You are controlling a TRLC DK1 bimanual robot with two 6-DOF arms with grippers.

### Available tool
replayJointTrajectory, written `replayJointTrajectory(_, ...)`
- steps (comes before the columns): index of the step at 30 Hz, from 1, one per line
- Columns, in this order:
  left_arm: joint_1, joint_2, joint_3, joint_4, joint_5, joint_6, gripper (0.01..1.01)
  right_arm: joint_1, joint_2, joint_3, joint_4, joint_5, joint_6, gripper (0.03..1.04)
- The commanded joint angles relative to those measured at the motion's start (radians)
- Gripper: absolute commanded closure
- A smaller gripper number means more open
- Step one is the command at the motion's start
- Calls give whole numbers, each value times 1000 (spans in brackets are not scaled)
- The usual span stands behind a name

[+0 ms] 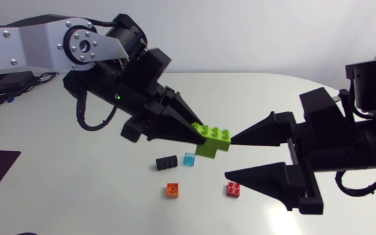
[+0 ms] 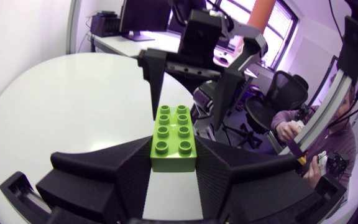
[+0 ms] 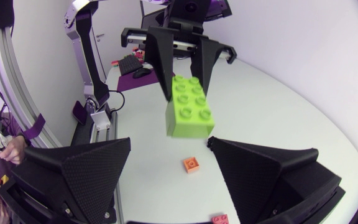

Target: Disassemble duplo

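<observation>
Head view: our left jaws pinch the green brick [image 1: 213, 138] from two sides and hold it above the tabletop [image 1: 77, 189]. Our right jaws stand spread wide, facing it. One fingertip lies right at the brick's end, perhaps touching it; we cannot tell. On the tabletop beneath, a black brick [image 1: 166, 162] and a clear blue brick [image 1: 188, 158] sit side by side. An orange brick [image 1: 172, 190] and a red brick [image 1: 234, 189] lie in front of them, the red one just beside the other right fingertip.
</observation>
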Motion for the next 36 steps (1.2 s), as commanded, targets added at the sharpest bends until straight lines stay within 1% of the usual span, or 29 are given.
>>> replayJointTrajectory(1, 21, -69, -53, 100, 50, -129, 802, -17, -10, -12, 14, -14, 35, 87)
replayJointTrajectory(4, 5, -127, -136, 271, 55, -275, 802, -17, -6, -5, 29, -23, 52, 130)
replayJointTrajectory(6, -22, -165, -185, 392, 56, -384, 802, -21, 5, -1, 38, -37, 64, 131)
replayJointTrajectory(9, -70, -184, -211, 470, 56, -456, 802, -27, 17, 13, 41, -53, 70, 133)
replayJointTrajectory(11, -97, -181, -217, 494, 56, -478, 802, -49, 24, 24, 41, -88, 75, 134)
replayJointTrajectory(12, -103, -178, -217, 505, 55, -485, 802, -67, 27, 28, 40, -111, 76, 159)
replayJointTrajectory(16, -123, -167, -223, 547, 55, -516, 803, -112, 27, 34, 37, -166, 83, 170)
replayJointTrajectory(19, -123, -161, -239, 593, 44, -534, 803, -135, 24, 38, 32, -209, 84, 248)
replayJointTrajectory(24, -97, -129, -242, 660, 38, -565, 802, -148, 22, 41, 26, -244, 86, 251)
replayJointTrajectory(32, -94, -89, -234, 691, 26, -573, 802, -155, 16, 41, 20, -263, 86, 252)
replayJointTrajectory(34, -99, -92, -233, 703, 26, -586, 802, -155, 19, 39, 20, -267, 84, 326)
replayJointTrajectory(36, -100, -90, -223, 708, 24, -594, 802, -155, 19, 36, 21, -269, 84, 369)
